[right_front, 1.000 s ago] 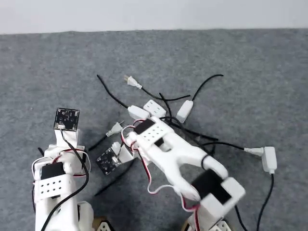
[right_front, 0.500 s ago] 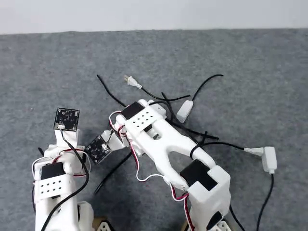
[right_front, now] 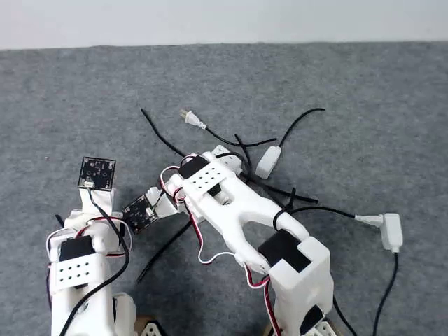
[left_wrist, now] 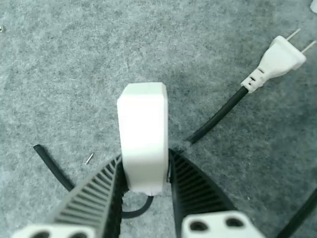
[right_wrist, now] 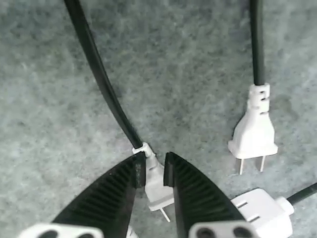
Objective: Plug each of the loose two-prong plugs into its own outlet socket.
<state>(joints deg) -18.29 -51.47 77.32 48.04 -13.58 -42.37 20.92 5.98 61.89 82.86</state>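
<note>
Tangle of black cords (right_front: 329, 210) under a white arm (right_front: 238, 210) on grey table (right_front: 364, 91), loose two-prong plug (right_front: 187, 117) beyond.

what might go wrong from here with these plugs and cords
The right gripper pinches its plug by the narrow cord end, so it may twist when pushed in. Its black cord runs into a crossing tangle, so pulling could snag or drag others. The left gripper grips only one end of the socket, which could tilt.
</note>
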